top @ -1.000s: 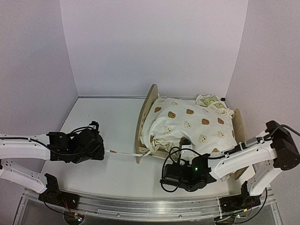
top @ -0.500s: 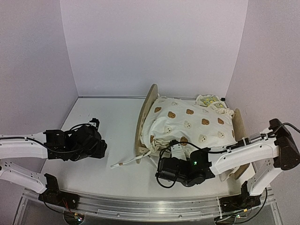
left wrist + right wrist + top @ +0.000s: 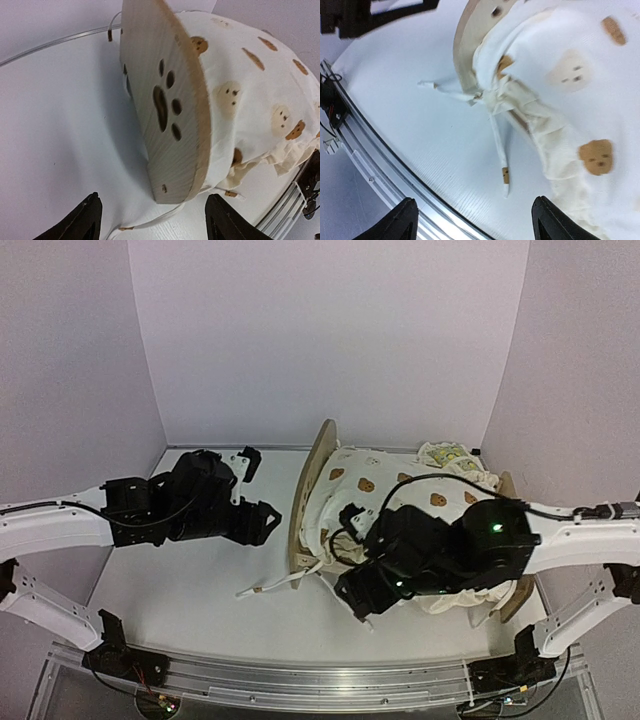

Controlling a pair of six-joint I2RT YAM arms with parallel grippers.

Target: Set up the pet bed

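The white counter (image 3: 190,580) carries the pet bed (image 3: 312,480), upright and filled by a cream bear-print cushion (image 3: 365,480). The left claw (image 3: 155,220) gapes empty, facing the bed's left end board. The right claw (image 3: 475,220), also spread empty, hovers over the bed's near edge. A lemon-print pillow (image 3: 447,453) lies at the bed's far side.

— What does your left wrist camera give you?
— You're facing the pet bed (image 3: 172,160) on the white table (image 3: 60,130), with a paw-print cutout (image 3: 165,105) in its arched end board. The bear-print cushion (image 3: 250,95) bulges behind it.
— And your left gripper (image 3: 155,222)?
— Its fingertips (image 3: 82,220) are spread wide, holding nothing.
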